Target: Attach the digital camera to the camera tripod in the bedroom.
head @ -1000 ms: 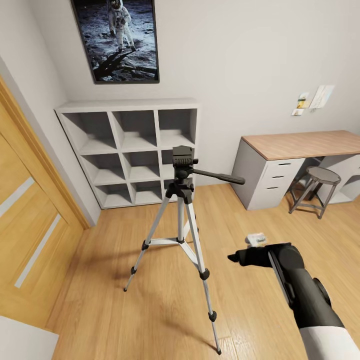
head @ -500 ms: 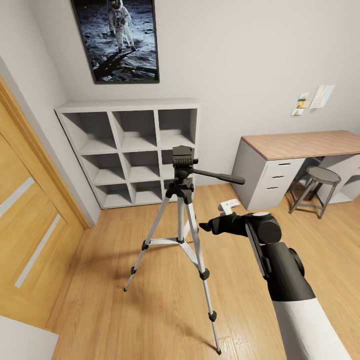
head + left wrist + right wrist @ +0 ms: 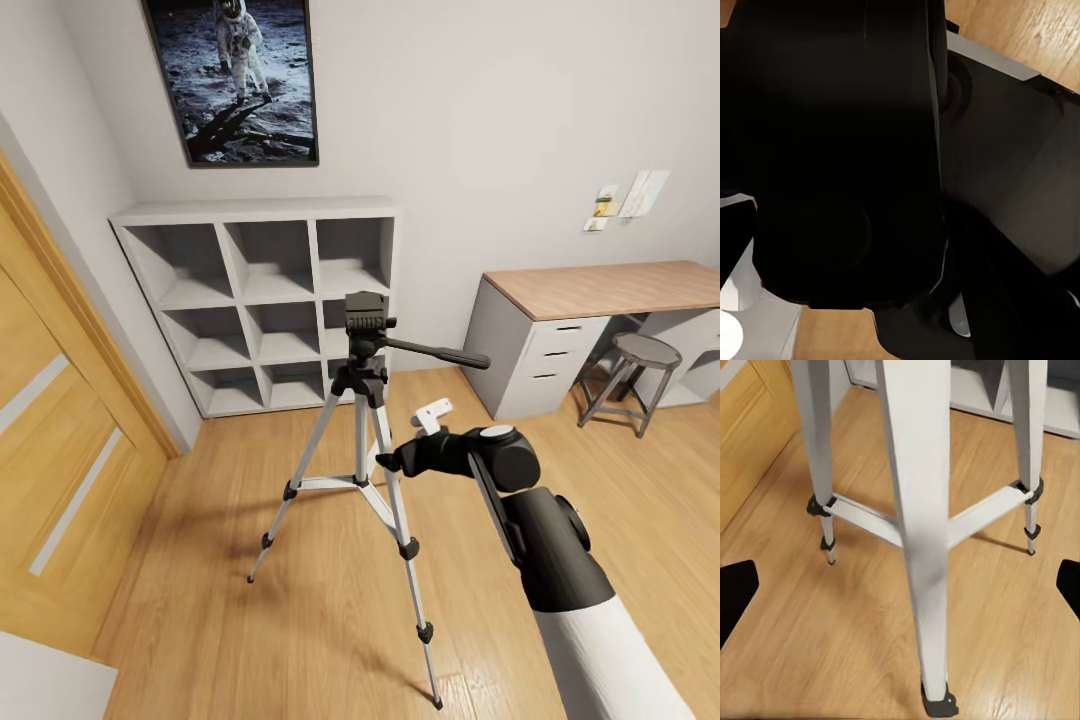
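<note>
Now the right gripper [image 3: 385, 462], jaws spread wide and empty, hovered just beside the camera tripod [image 3: 362, 400] legs.

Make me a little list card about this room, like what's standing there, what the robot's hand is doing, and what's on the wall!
Room: bedroom with light wood floor
Standing in the middle: camera tripod, upright, nothing mounted on its head
Robot hand: right gripper, open, close beside a tripod leg
Wall: astronaut moon poster
Furniture: grey cube shelf, desk, stool
Door: wooden door
</note>
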Controlling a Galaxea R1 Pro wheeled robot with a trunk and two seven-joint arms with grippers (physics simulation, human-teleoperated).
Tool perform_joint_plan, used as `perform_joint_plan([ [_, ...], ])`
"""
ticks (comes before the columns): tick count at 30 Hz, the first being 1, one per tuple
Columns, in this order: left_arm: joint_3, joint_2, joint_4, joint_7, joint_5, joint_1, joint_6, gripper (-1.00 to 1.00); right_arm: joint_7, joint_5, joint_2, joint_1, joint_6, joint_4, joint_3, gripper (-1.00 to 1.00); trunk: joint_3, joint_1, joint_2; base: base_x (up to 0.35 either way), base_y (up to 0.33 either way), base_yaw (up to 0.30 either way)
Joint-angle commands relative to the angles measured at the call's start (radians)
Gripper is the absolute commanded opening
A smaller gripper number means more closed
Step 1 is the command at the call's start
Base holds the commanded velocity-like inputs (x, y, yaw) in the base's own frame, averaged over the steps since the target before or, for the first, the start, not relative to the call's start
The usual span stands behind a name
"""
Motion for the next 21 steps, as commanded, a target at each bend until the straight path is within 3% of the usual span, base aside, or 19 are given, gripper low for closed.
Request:
perform_joint_plan([
  [1, -0.001, 0.000, -0.001, 0.000, 0.008, -0.001, 0.004, -1.00, 0.009, 0.011, 0.001, -0.001, 0.003, -0.001, 0.002, 1.00, -0.002, 0.001, -0.002, 0.000, 0.000, 0.000],
  [11, -0.001, -0.001, -0.001, 0.000, 0.006, -0.001, 0.006, -1.00, 0.015, 0.010, 0.005, -0.001, 0.003, 0.000, 0.010, 1.00, -0.002, 0.001, -0.002, 0.000, 0.000, 0.000],
  [21, -0.001, -0.002, -0.001, 0.000, 0.005, -0.001, 0.005, -1.00, 0.011, 0.012, 0.045, -0.001, 0.003, 0.002, 0.007, 1.00, -0.002, 0.001, -0.002, 0.000, 0.000, 0.000],
])
